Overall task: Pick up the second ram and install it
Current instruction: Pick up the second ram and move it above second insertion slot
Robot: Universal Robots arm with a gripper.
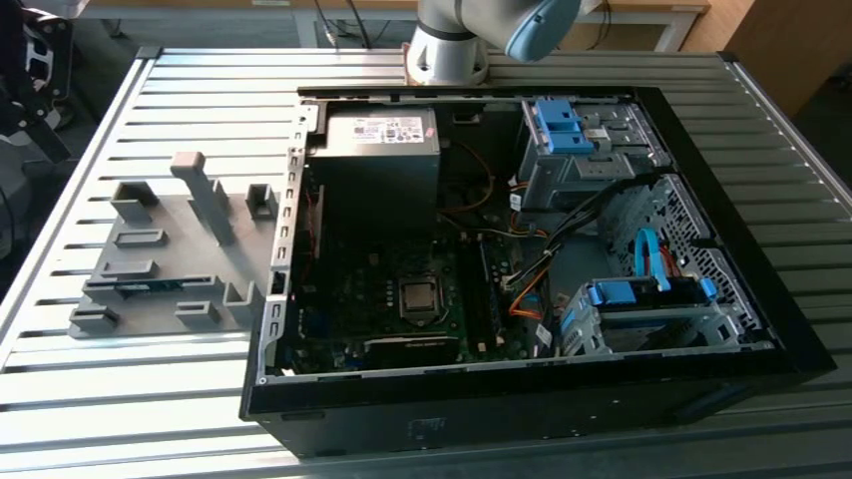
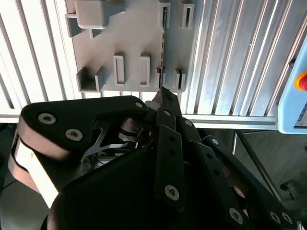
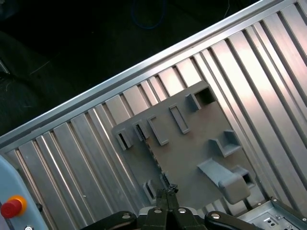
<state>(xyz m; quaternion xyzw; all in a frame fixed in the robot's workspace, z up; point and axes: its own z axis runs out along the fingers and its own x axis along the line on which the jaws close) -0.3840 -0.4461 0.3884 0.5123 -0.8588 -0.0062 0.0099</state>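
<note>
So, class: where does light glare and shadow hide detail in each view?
Exterior view: sun glares off the slatted table, the computer case interior is dim. Second wrist view: slats wash out white behind the dark gripper. First wrist view: floor is black.

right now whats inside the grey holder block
One ram stick stands on edge in slots of the grey holder block; its lower edge is hidden inside them.

The exterior view is looking steeply down from high above the slatted table [image 1: 160,90] onto the open computer case [image 1: 533,399], while both wrist views are peering down past the gripper [image 2: 164,96] [image 3: 167,194] from well above, all three sharing the grey holder block [image 1: 187,274] [image 2: 129,43] [image 3: 192,148].
</note>
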